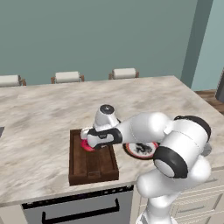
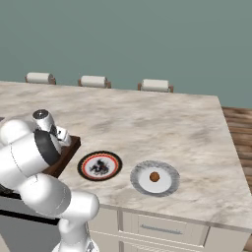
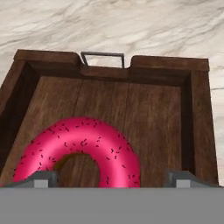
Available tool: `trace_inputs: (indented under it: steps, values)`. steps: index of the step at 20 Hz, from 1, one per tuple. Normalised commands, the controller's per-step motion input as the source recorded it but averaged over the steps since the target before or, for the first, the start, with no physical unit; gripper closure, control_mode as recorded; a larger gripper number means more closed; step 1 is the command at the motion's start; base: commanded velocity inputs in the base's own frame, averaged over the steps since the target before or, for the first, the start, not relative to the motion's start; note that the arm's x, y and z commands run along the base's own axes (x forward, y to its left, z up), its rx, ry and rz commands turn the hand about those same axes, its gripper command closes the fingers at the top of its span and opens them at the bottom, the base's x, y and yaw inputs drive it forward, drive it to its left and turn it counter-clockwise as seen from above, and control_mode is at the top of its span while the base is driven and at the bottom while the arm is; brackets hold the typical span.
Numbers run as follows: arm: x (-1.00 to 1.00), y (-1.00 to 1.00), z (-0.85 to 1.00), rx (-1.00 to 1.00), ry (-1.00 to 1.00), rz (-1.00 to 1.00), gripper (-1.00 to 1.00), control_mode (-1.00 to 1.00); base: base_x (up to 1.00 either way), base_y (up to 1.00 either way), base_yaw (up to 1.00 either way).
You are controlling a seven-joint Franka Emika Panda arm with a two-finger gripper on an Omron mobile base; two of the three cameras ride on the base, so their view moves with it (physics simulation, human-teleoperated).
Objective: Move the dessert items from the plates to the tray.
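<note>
Left base view: arm reaches left over the marble worktop (image 1: 39, 118), tool (image 1: 92, 142) low over the far end of the dark wooden tray (image 1: 78, 168). Pink doughnut (image 1: 86, 145) peeks out under the hand, inside the tray's far end. Patterned plate (image 1: 142, 150) with red ring sits just right of the tray, partly hidden by the forearm. Three pale chair backs (image 1: 67, 76) along the far edge.

Right base view: the arm's body covers most of the tray (image 2: 73, 145), only a corner shows. Patterned plate (image 2: 100, 165) beside that corner, nothing on it. Pale plate (image 2: 154, 178) to its right, near but apart, with the small brown lump (image 2: 154, 176) at its centre.

Hand view: doughnut (image 3: 103, 146) lies on the tray's slatted floor (image 3: 148, 118), partly under the left finger tip. Tips stand wide, the left one over the doughnut's left part, the right one clear to its right; cannot tell if the left one touches it. Tray rim (image 3: 168, 63) with metal handle (image 3: 103, 55) beyond, worktop past it.
</note>
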Motion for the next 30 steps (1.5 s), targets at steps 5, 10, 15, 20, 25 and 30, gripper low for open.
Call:
trace_inputs:
  steps: [5,10,15,20,25,30]
  values:
    - [-0.02,-0.25,0.68,0.03,0.00,0.00,-1.00,-1.00,0.00,0.00,0.00]
    - [-0.05,-0.60,0.37,0.00,0.00,0.00,-1.00,-1.00,0.00,0.00,0.00]
    - [0.00,-0.65,0.15,0.00,0.01,0.00,-1.00,-1.00,0.00,0.00,0.00]
    - [0.00,-0.70,0.00,-0.04,0.02,0.02,-1.00,-1.00,0.00,0.00,0.00]
    - [0.00,-0.71,0.00,-0.11,0.02,0.01,-1.00,-1.00,0.00,0.00,0.00]
    - [-0.01,-0.65,0.00,-0.07,0.01,0.01,-1.00,-1.00,0.00,0.00,0.00]
